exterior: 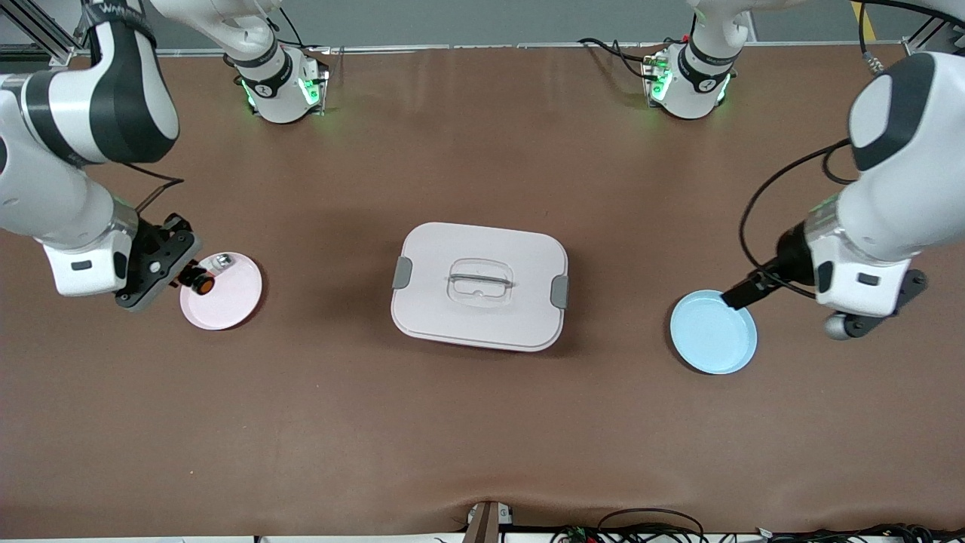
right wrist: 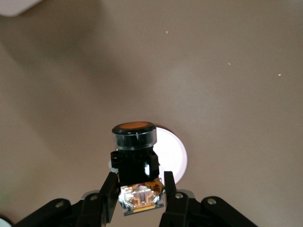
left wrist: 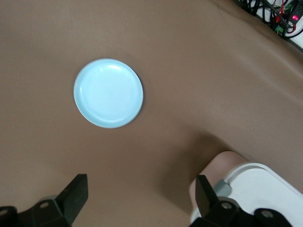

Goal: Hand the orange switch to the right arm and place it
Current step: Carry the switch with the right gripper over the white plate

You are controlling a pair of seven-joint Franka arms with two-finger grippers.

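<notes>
The pale blue plate, low in the right part of the front frame, is the thing on the brown worktop that lies nearest the camera; it sits toward the left arm's end, and in the left wrist view it shows bare in the upper left of the frame. The left tool hangs over the upper right rim of that plate in the front frame, its fingers spread wide with nothing between them; in its own wrist view the two dark fingers stand far apart at the bottom edge of the frame. At the centre of the front frame rests a pinkish-white lidded box with grey clips at its two ends and a clear handle on its lid; a corner of it appears at the lower right of the left wrist frame. At the left of the front frame, toward the right arm's end, lies a pink plate. The right tool is over the left edge of this pink plate, closed tight on the orange switch, which is held over the plate. In the right wrist view the switch stands in the lower middle of the frame, its orange end pointing away from the wrist, its body pinched between the dark fingers, with the pink plate showing just past it.
</notes>
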